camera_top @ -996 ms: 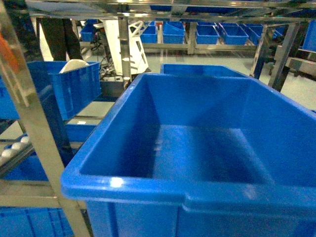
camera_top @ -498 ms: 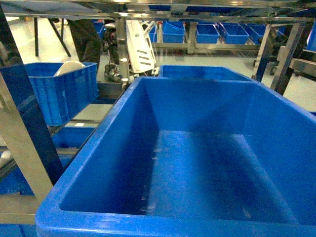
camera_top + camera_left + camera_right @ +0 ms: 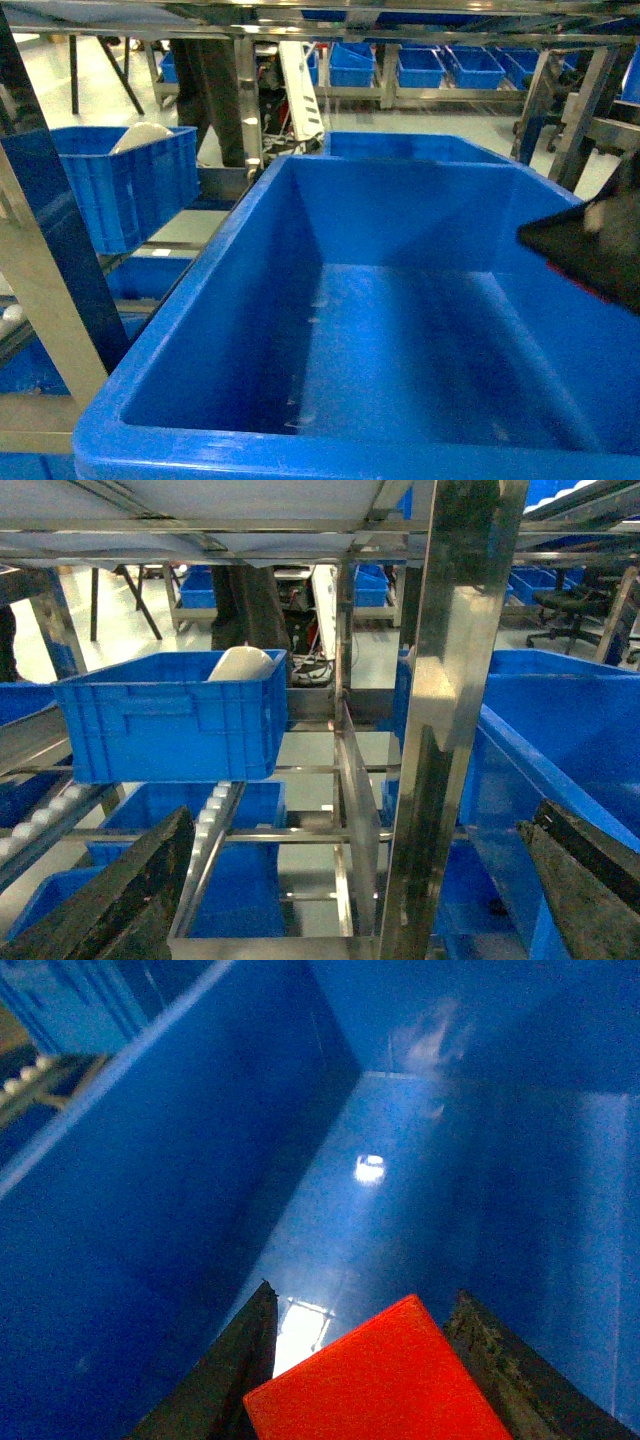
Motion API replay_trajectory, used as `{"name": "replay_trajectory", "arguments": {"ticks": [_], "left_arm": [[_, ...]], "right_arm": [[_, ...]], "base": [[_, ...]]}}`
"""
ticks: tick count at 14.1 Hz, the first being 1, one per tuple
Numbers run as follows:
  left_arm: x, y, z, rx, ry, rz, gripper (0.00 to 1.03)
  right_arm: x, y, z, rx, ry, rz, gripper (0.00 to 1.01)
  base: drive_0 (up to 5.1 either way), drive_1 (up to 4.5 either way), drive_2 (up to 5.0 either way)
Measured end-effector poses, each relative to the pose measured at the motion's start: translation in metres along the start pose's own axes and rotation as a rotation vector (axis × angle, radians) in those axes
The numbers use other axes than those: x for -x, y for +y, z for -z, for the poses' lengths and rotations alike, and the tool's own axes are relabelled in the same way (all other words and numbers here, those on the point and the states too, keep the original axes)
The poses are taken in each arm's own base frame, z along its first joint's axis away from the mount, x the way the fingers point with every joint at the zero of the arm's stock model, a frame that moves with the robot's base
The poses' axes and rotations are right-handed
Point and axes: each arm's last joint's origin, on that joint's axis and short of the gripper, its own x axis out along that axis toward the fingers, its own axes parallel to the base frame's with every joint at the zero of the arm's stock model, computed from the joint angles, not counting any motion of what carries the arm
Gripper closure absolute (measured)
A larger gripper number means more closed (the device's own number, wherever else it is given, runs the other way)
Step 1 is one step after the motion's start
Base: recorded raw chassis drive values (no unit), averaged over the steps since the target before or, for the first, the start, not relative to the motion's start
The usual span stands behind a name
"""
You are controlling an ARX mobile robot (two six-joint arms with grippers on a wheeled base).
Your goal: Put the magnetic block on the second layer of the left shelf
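In the right wrist view the magnetic block (image 3: 380, 1385), a plain red cube, sits tilted between the two dark fingers of my right gripper (image 3: 365, 1292), which is shut on it. It hangs inside the large smooth blue bin (image 3: 150, 1160) of the left shelf second layer, above the bin's glossy floor. In the head view that bin (image 3: 250, 260) fills the centre, and the right gripper (image 3: 585, 250) shows as a dark shape over its right wall; the block is mostly hidden there. My left gripper (image 3: 362, 820) stands open outside the bin, with nothing between its fingers.
A smaller ribbed blue crate (image 3: 130, 185) holding a white object sits on the roller rack to the left. A steel upright (image 3: 450, 730) stands just ahead of the left gripper. More blue bins (image 3: 420, 68) line racks at the back.
The head view has drawn nearer to the big bin and shifted. The right gripper has come into view from the right, over the bin's right wall.
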Motion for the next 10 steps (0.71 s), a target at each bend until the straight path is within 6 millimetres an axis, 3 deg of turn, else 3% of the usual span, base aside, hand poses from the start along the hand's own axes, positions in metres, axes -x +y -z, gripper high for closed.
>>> {"name": "replay_trajectory", "arguments": {"ticks": [2,5,6,8,10], "left_arm": [[0.0,0.0,0.0,0.0,0.0,0.0,0.05],[0.0,0.0,0.0,0.0,0.0,0.0,0.05],[0.0,0.0,0.0,0.0,0.0,0.0,0.05],[0.0,0.0,0.0,0.0,0.0,0.0,0.05],[0.0,0.0,0.0,0.0,0.0,0.0,0.05]], "right_arm": [[-0.033,-0.004,0.013,0.046,0.071,-0.005,0.57],[-0.062,-0.005,0.018,0.086,0.031,0.051,0.56],[-0.058,-0.004,0.016,0.103,-0.034,0.104,0.45],[-0.029,0.001,0.008,0.117,-0.161,0.148,0.22],[0.0,0.001,0.013,0.102,-0.183,0.183,0.01]], "base": [[0.0,0.0,0.0],[0.0,0.0,0.0],[0.0,0.0,0.0],[0.0,0.0,0.0],[0.0,0.0,0.0]]}}
